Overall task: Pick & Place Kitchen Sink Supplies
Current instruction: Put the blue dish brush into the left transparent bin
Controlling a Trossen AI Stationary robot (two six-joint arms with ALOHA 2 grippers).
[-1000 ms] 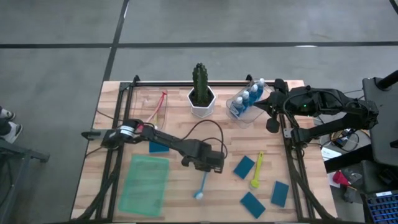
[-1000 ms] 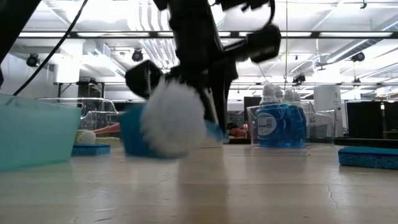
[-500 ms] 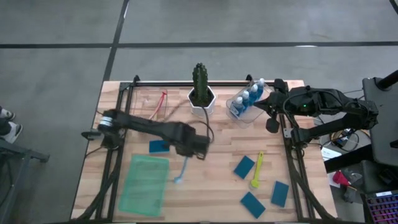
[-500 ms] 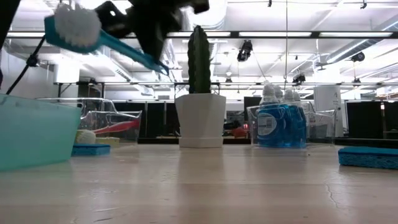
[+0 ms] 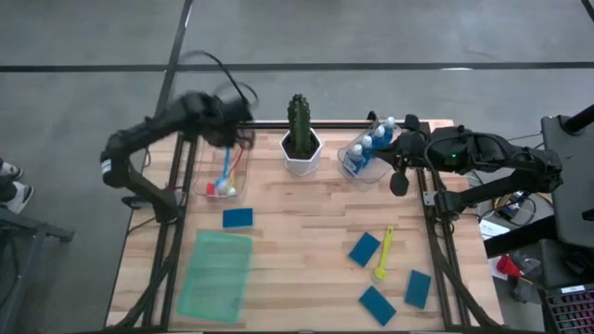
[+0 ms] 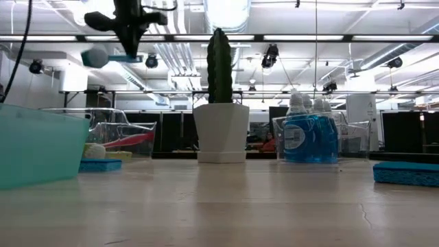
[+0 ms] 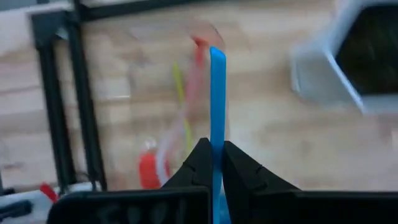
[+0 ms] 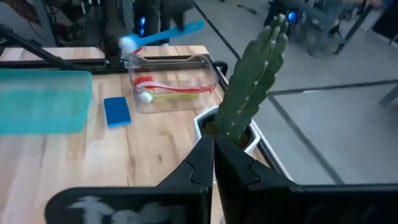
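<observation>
Pale wood planks form the table (image 5: 297, 223), with grey floor around it. Raised over the table's far left corner, the left tool (image 7: 212, 160) is clamped on the blue brush (image 7: 217, 93), holding it above a clear bin (image 5: 223, 167). In that bin lie a pink brush (image 8: 168, 83) and a yellow brush (image 8: 177, 93). A teal sponge (image 5: 238, 218) lies on the table just in front of the bin, and beyond it, toward the near edge, sits a translucent green tray (image 5: 215, 276). A cactus in a white pot (image 5: 300, 139) stands mid-table at the far edge. To its right, blue bottles (image 5: 369, 148) stand together in a clear container. The right tool (image 8: 213, 155) waits beside them, fingers pressed together and holding nothing. Near the front right lie a lime brush (image 5: 384, 254) and three more sponges (image 5: 364, 248) (image 5: 418, 289) (image 5: 377, 304).
</observation>
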